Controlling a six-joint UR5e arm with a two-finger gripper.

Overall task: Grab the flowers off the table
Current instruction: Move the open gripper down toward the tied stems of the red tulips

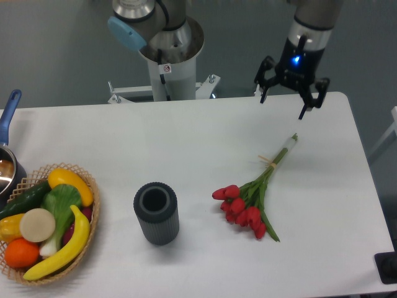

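Observation:
The flowers (pixel 254 195) lie flat on the white table (pixel 186 143), right of centre: red tulip buds toward the front, green stems running up and right to a pale band. My gripper (pixel 283 105) hangs open over the table's far right part, above and just beyond the stem ends, with nothing between its fingers. It does not touch the flowers.
A dark ribbed cylinder vase (pixel 156 213) stands upright left of the flowers. A wicker basket (pixel 46 223) of fruit and vegetables sits at the front left, with a blue-handled pot (pixel 7 158) behind it. The robot base (pixel 167 56) rises behind the table's far edge.

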